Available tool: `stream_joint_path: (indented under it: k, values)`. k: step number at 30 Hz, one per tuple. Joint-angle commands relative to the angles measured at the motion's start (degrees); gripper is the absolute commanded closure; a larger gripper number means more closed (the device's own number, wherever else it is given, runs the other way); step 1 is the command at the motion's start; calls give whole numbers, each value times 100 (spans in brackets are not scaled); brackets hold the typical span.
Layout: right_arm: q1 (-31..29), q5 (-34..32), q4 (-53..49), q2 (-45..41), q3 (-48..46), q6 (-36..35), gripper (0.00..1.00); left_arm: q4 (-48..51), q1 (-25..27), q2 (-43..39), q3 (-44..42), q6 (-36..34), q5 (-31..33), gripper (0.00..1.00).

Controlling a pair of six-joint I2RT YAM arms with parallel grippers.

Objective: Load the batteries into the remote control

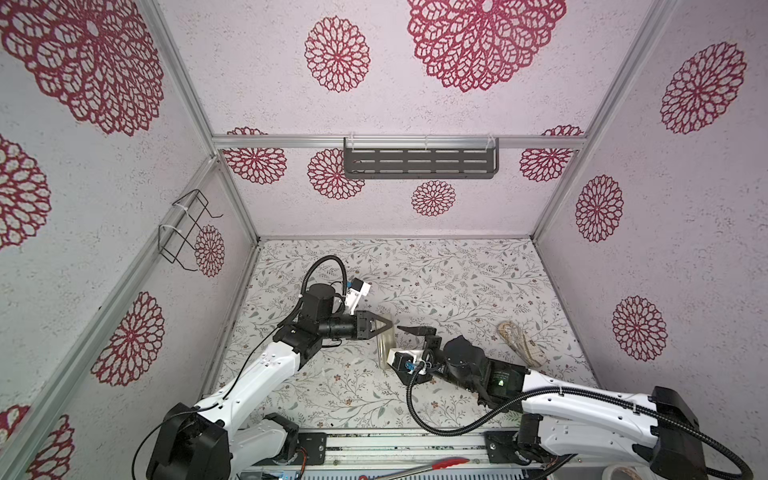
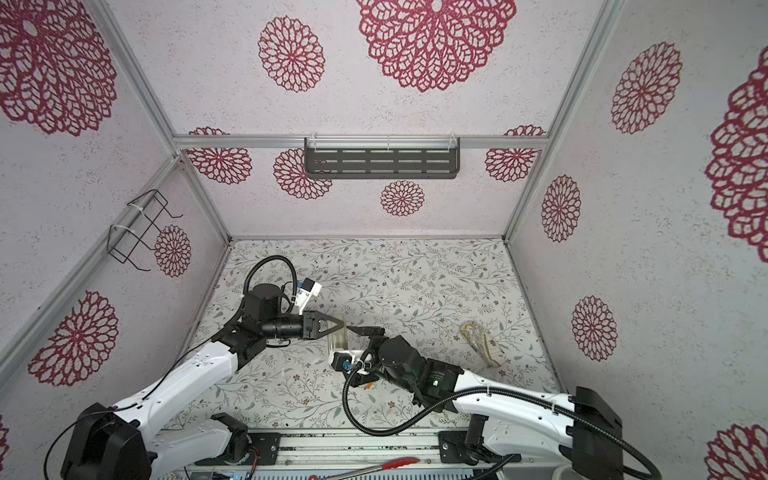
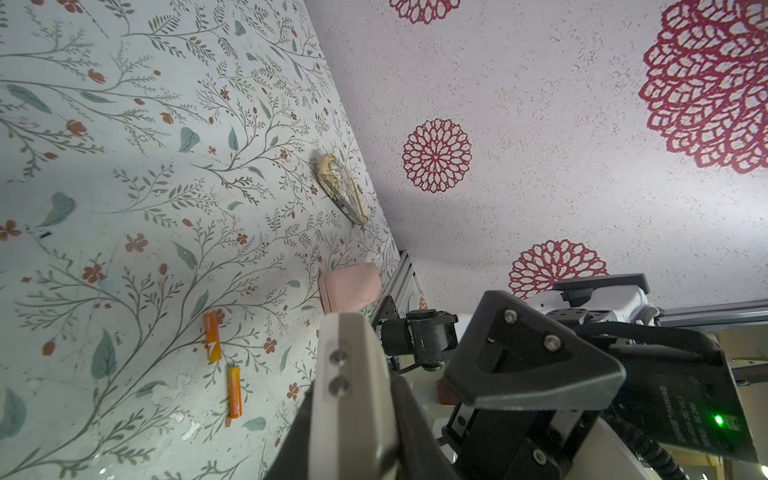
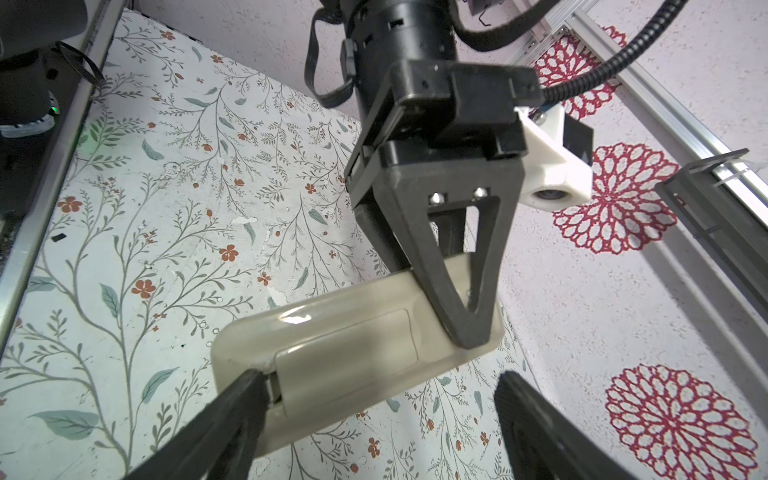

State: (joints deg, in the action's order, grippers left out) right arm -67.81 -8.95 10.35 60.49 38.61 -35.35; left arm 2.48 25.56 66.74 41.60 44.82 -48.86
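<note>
Your slim remote control (image 4: 345, 345), greyish-beige plastic back w/ a rectangular battery cover, is up at mid-surface, back side facing your right arm. Your left hand (image 1: 390, 324) has it by one end, jaws clamped tight on it, one finger across the back. In both top views the remote control (image 1: 384, 347) (image 2: 337, 334) shows as a pale strip btwn the two hands. Can't tell if its low end touches the surface. Your right hand (image 4: 378, 390) is spread wide, gripping nothing. One fingertip (image 4: 241, 403) sits right on the cover's short-edge seam. The other finger hangs clear of the remote.

The batteries (image 3: 212, 336), two small thin orange cylinders, lie flat on the floral-print surface (image 1: 457, 282), nearly end to end, just beside each other, well apart from the remote. Your right arm covers that spot in the top left view and all but a bit of orange in the top right one, so only the left wrist view shows them fully.

Past them a pink rounded oblong pad (image 3: 351, 286) lies near the surface edge by the alu frame rail. Further out, a beige patterned oval pouch (image 1: 519, 343) lies toward the right wall, near your right arm, not under it.

On the walls: black wire rack (image 1: 183, 232) on the left, dark slotted shelf (image 1: 419, 164) at the back. A red-handled tool (image 1: 451, 462) lies on the front rail.
</note>
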Motion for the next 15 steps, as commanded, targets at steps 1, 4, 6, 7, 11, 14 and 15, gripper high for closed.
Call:
stream_joint_path:
  k: [1, 4, 6, 7, 11, 14, 15]
  values:
    - [-35, -47, -124, 1, 200, -128, 9, -193, -15, -21, 58, 53, -238, 100]
    - [-39, -204, -91, 84, 225, -163, 10, -195, -16, -12, 58, 53, -255, 100]
    - [-39, -300, -17, 113, 217, -173, 10, -198, -16, -12, 58, 53, -262, 100]
    - [-35, -370, 25, 126, 215, -175, 11, -200, -16, -12, 50, 62, -273, 100]
    - [-39, -690, 180, 150, 186, -265, 12, -195, -16, -20, 49, 62, -282, 100]
    - [-52, -879, 359, 138, 163, -318, 13, -200, -12, 3, 41, 71, -304, 100]
    - [-59, -928, 433, 124, 149, -336, 13, -204, -15, 6, 41, 72, -308, 100]
